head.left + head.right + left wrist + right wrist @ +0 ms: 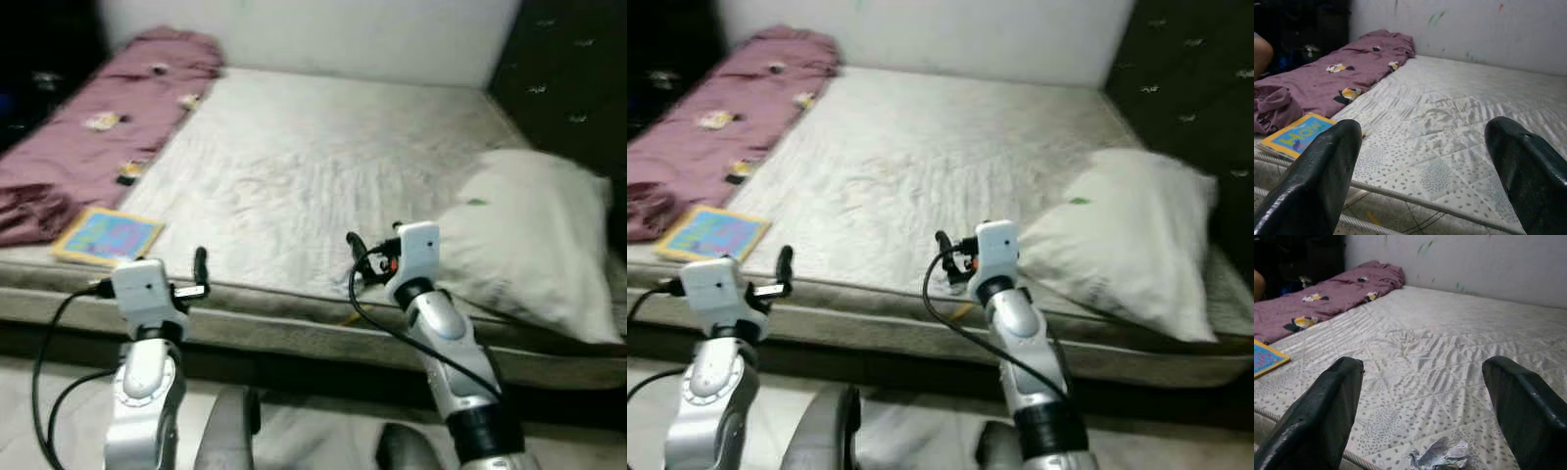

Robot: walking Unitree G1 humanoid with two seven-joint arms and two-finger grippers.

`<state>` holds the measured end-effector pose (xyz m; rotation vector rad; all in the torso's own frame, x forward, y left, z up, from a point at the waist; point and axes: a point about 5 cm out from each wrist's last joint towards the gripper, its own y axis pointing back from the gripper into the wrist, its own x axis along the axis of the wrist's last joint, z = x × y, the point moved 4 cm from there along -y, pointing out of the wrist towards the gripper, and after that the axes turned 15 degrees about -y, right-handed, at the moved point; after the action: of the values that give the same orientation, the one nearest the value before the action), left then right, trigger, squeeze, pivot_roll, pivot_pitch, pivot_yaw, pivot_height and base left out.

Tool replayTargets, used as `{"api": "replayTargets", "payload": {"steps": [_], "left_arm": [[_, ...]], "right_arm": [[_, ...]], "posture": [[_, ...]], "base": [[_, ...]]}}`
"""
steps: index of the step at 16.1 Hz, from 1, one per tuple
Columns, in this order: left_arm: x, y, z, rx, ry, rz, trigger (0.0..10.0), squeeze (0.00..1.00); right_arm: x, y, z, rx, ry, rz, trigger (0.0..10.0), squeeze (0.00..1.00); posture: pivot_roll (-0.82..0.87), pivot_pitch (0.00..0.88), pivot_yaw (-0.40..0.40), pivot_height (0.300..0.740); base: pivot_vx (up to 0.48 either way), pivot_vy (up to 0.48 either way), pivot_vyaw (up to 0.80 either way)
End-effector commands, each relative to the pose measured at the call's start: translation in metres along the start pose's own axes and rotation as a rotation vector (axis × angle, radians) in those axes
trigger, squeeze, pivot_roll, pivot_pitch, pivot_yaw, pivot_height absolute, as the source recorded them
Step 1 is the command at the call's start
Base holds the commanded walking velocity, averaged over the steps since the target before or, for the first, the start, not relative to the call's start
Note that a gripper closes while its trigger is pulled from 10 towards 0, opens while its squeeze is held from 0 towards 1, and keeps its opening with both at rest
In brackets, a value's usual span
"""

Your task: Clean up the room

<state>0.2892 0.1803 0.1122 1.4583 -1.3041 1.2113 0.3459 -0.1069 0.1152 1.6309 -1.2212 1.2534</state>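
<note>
- We hold our left gripper (pixel 199 269) raised at the mattress's (pixel 313 166) near edge, fingers spread wide, grasping nothing.
- Our right gripper (pixel 1422 416) hovers over the near edge too, released, fingers apart.
- A crumpled paper scrap (pixel 1442 454) lies on the quilted white mattress just below it.
- A flat, colourful book (pixel 108 236) rests at near left, beside the rumpled purple blanket (pixel 93 132).
- A soft white pillow (pixel 529 240) lies at right.

Open right tool (pixel 1427 426), crumpled paper (pixel 1440 454) on mattress (pixel 1449 347), maroon blanket (pixel 1327 293)
</note>
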Motion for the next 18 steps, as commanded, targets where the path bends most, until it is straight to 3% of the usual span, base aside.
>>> {"api": "replayTargets", "payload": {"steps": [1, 14, 18], "left_arm": [[0.006, -0.002, 0.000, -0.009, -0.003, 0.020, 10.0, 0.00], [0.004, -0.003, 0.005, -0.030, 0.016, 0.017, 10.0, 0.00], [0.014, -0.010, 0.004, -0.059, 0.010, 0.028, 10.0, 0.00]], "right_arm": [[0.001, -0.003, -0.003, 0.014, 0.009, 0.004, 10.0, 0.00], [-0.001, -0.005, 0.004, -0.033, 0.000, 0.006, 10.0, 0.00], [0.015, -0.008, 0.002, -0.067, -0.040, 0.072, 10.0, 0.00]], "posture": [[-0.02, 0.000, -0.051, 0.623], [-0.02, 0.000, -0.051, 0.623], [0.00, 0.000, -0.022, 0.623]], "base": [[0.255, 0.000, 0.77], [0.288, 0.000, 0.06], [0.226, 0.000, 0.00]]}}
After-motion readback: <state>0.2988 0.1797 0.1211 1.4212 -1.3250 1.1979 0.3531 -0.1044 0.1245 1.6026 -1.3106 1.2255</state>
